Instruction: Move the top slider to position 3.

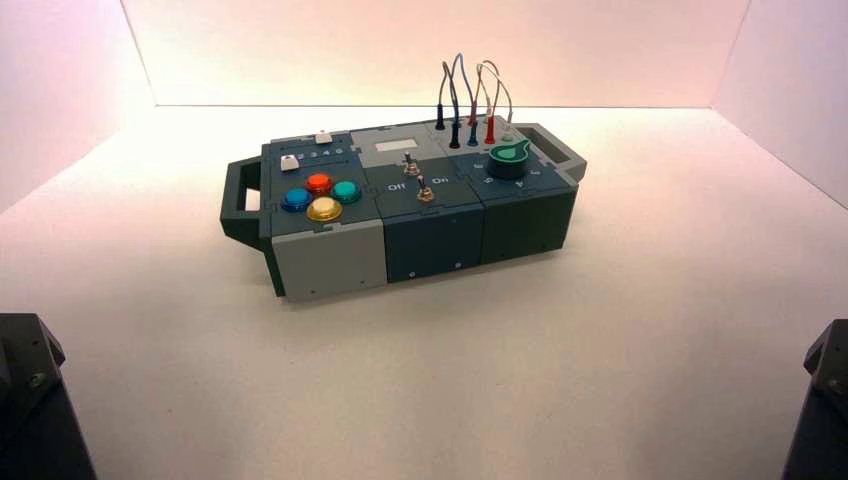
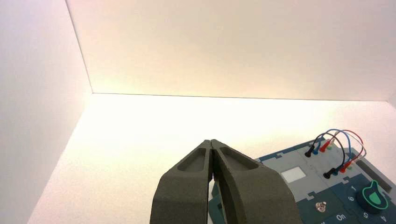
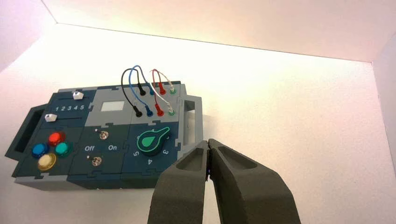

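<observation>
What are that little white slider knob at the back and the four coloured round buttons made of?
The top slider looks like matte, opaque white plastic with faceted edges. The coloured buttons look like glossy translucent plastic: their domes carry bright highlights. Both are guesses from looks alone.

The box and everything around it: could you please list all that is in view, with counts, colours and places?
box: 1, dark blue-grey and grey, handle at each end, mid-table
top slider: 1, white, box's far left corner, plain track
lower slider: 1, white, under the numerals 1 to 5
position 3: 1, pale numeral, between the sliders
buttons: 4, red, blue, teal, yellow, near left of box
switches: 2, metal toggles, middle, by Off and On
display: 1, pale rectangle, behind the switches
knob: 1, green, right part
wires: black, blue, red, white, far right
table: 1, white
left claw: shut, off the box's left end
right claw: shut, off the box's right end
</observation>
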`<state>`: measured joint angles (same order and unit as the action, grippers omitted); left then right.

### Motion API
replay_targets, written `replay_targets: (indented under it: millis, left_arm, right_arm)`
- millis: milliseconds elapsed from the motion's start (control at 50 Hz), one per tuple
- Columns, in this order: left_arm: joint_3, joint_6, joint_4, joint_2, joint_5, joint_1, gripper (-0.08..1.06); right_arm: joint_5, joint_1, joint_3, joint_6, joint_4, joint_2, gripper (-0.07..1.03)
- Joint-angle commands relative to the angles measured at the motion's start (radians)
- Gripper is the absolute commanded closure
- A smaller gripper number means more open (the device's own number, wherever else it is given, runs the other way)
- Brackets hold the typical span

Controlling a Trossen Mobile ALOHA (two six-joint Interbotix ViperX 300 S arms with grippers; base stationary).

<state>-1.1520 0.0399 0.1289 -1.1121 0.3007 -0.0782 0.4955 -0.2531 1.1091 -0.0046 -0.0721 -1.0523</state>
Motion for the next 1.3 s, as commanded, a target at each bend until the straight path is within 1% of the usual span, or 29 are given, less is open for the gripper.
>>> replay_targets:
  millis: [20,380,520,600,680,760,780,840,860,940,1020,1120,1300]
  left_arm:
    - [0.021,0.003,-0.003,0.011,-0.011,0.002,1.01]
    - [0.025,0.002,-0.002,0.021,-0.015,-0.003,1.01]
    - [0.044,0.002,0.005,0.098,-0.008,-0.041,1.01]
    - [0.071,0.002,0.005,0.176,0.034,-0.091,1.01]
    - [0.112,0.002,0.005,0.268,0.084,-0.143,1.01]
    - [0.173,0.003,0.003,0.374,0.166,-0.181,1.01]
    - [0.181,0.003,0.003,0.385,0.178,-0.184,1.01]
    - [0.236,0.003,0.0,0.457,0.264,-0.198,1.01]
    - [0.244,0.003,0.002,0.468,0.279,-0.199,1.01]
    - [0.304,0.017,0.0,0.541,0.382,-0.209,1.01]
    - [0.344,0.028,0.002,0.589,0.446,-0.213,1.01]
    - [0.374,0.038,0.0,0.626,0.477,-0.215,1.01]
    - [0.41,0.051,0.0,0.676,0.474,-0.229,1.01]
  right_arm:
    - [-0.011,-0.003,-0.031,0.0,-0.003,0.006,0.99]
    - [-0.012,-0.003,-0.031,0.0,-0.003,0.005,0.99]
    - [-0.011,-0.003,-0.032,0.0,-0.003,0.005,0.99]
    - [-0.011,-0.003,-0.032,0.0,-0.003,0.006,0.99]
    - [-0.006,-0.003,-0.032,0.0,-0.003,0.006,0.99]
    - [-0.005,-0.003,-0.028,0.003,-0.003,0.005,0.99]
    - [-0.003,-0.003,-0.028,0.003,-0.003,0.005,0.99]
    - [-0.003,-0.003,-0.028,0.005,-0.003,0.008,0.99]
    - [-0.003,-0.003,-0.029,0.005,-0.003,0.008,0.99]
    - [0.003,-0.003,-0.031,0.005,-0.003,0.011,0.99]
    - [0.015,-0.002,-0.032,0.006,-0.003,0.017,0.99]
    - [0.043,-0.002,-0.037,0.011,-0.005,0.041,0.99]
    - [0.078,-0.003,-0.061,0.011,-0.006,0.121,0.99]
